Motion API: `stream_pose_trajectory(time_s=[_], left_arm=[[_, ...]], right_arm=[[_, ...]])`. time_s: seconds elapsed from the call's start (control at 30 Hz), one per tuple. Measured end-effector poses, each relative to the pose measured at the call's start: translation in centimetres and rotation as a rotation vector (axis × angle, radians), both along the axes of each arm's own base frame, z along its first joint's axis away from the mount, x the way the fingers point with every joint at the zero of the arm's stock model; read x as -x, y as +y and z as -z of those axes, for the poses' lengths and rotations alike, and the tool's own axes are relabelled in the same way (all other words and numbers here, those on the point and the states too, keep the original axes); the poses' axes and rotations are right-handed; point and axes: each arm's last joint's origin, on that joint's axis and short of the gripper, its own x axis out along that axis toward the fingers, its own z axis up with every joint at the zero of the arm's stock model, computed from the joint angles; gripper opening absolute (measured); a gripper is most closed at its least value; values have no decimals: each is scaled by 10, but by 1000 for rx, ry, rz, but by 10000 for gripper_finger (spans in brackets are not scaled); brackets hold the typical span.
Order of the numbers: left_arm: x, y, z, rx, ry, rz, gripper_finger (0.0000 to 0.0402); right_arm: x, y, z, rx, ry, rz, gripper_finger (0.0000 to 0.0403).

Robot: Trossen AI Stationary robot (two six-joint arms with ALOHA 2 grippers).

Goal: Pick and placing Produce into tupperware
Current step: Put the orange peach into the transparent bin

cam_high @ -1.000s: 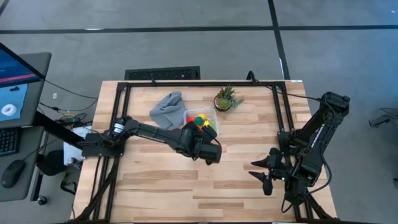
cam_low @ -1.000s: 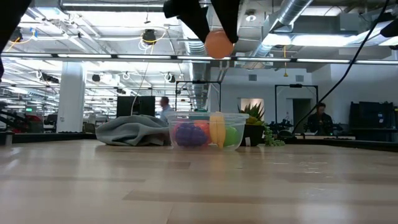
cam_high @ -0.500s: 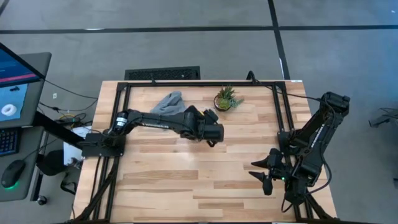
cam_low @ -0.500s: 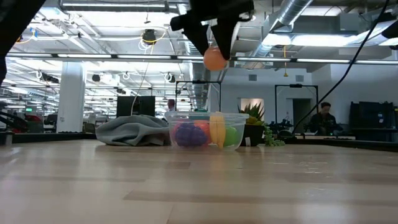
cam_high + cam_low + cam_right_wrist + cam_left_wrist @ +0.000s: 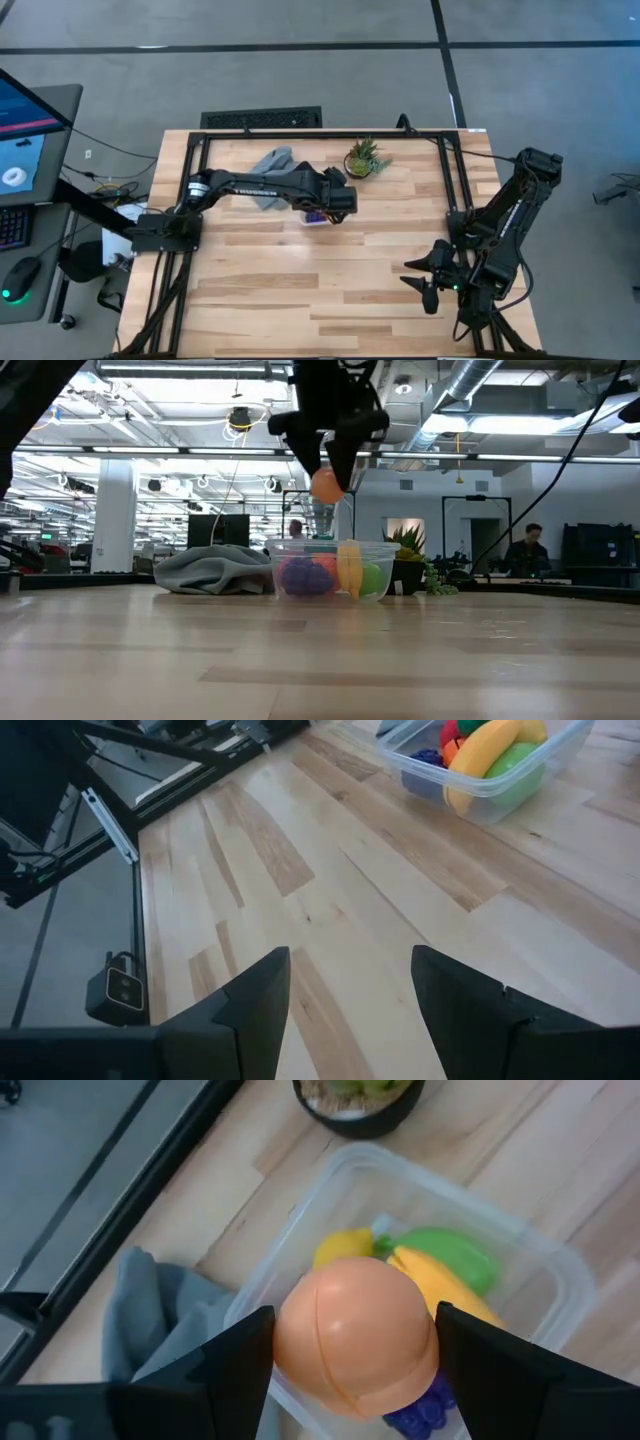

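Hanging above the tupperware (image 5: 545,1280), left gripper (image 5: 355,1348) pinches the peach fruit (image 5: 355,1335) between both fingers (image 5: 235,1370). Right gripper (image 5: 350,985) parked well above table's right edge, fingers apart, holding nothing.

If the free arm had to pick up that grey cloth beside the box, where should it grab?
Probably from above, pinching the raised fold at the top of the grey cloth. It lies crumpled in a soft heap beside the tupperware, so the bunched ridge gives the end effector something to close on.
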Motion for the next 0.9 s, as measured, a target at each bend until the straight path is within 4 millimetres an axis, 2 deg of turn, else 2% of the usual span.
stream_pose_trajectory(time_s=[0.33,0.9], left_arm=[[5,3,31,53,92,0,247],[11,0,61,117,141,-11,248]], right_arm=[[0,0,0,-19,-4,13,234],[0,0,0,-21,-4,13,234]])
